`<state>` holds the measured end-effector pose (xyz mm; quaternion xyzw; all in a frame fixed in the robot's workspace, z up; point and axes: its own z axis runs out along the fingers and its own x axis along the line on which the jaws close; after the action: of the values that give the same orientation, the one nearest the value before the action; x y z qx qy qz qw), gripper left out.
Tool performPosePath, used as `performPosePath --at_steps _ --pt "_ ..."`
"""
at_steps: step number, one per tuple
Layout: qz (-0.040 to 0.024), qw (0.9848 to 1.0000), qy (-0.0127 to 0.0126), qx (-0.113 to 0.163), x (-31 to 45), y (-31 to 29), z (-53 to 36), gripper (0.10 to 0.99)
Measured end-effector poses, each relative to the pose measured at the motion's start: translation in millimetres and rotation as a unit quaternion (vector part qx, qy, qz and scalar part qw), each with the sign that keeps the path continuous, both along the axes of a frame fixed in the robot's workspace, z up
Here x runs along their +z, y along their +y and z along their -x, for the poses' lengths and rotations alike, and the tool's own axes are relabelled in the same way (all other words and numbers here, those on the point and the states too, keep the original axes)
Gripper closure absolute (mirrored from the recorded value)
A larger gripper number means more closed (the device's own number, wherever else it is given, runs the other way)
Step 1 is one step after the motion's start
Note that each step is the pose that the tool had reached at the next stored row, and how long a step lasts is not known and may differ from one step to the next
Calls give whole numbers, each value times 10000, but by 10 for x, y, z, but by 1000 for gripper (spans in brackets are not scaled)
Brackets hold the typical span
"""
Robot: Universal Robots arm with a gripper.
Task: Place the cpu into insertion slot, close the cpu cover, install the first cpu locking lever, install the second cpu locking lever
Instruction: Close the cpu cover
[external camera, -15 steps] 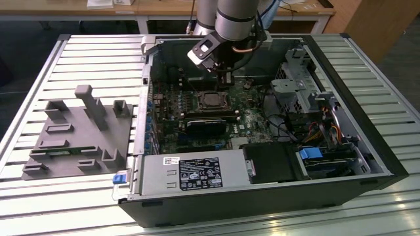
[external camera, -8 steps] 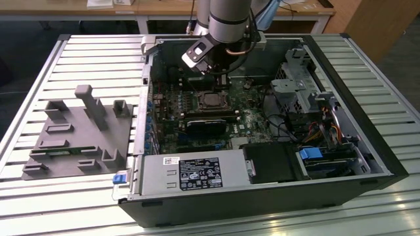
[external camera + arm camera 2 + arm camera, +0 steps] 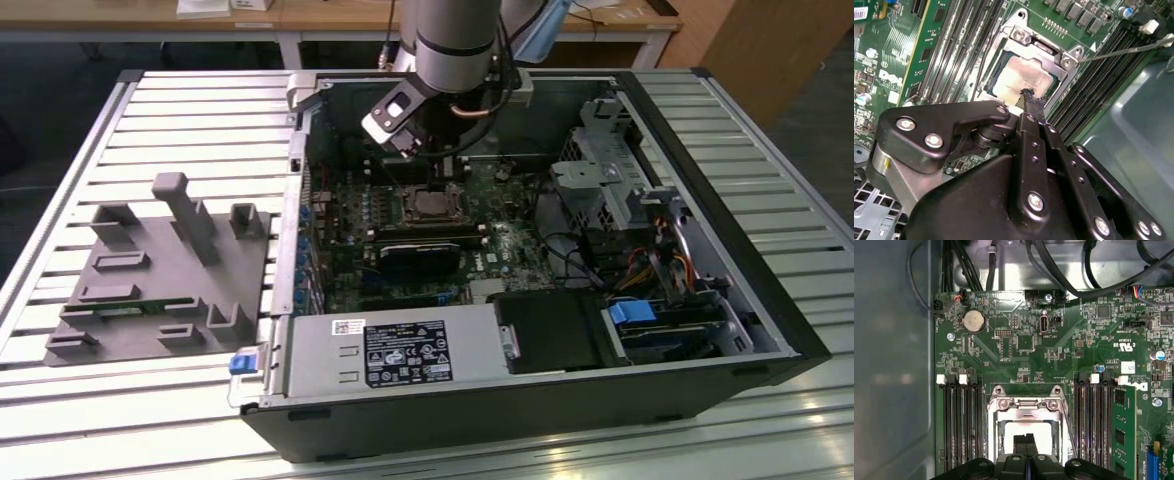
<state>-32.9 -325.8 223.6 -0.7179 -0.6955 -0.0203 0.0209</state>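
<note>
computer case (image 3: 534, 410) ×1, open-sided | motherboard (image 3: 1019, 345) ×1 | end effector (image 3: 1027, 94) ×1, fingers pressed together, holding nothing | cpu cover (image 3: 1046, 50) ×1, down, framing the chip beneath the tips | insertion slot (image 3: 992, 440) ×1, straight under tips | cpu (image 3: 1021, 75) ×1, seated flat, square with no long axis, touching or just below tips | lever rod (image 3: 1124, 50) ×1 clearly seen, long axis running away from tips

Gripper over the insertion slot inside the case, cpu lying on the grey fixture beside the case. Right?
No: the cpu lies in the insertion slot, as the second wrist view shows. The gripper is over the slot, inside the case.
</note>
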Motion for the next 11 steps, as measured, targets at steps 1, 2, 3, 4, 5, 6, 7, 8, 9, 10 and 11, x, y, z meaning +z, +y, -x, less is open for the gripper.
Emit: performPosePath --at_steps 1,2,3,4,5,6,7,8,9,10,11 --pt "-1 10000 -8 0 -3 0 12 980" --pt "0 10000 -13 0 -4 0 19 980" --pt "-1 10000 -14 0 -4 0 21 980" --pt "0 10000 -14 1 -4 0 20 980" --pt "0 10000 -14 1 -4 0 21 980" --pt "-1 10000 -14 0 -4 0 21 980" --pt "-1 10000 -14 0 -4 0 21 980" --pt "-1 10000 -14 9 -4 0 21 980" --pt "-1 10000 -14 51 -4 0 22 980" --pt "0 9999 -14 129 -3 -1 22 980" --pt "-1 9998 -14 219 -4 -1 22 980"
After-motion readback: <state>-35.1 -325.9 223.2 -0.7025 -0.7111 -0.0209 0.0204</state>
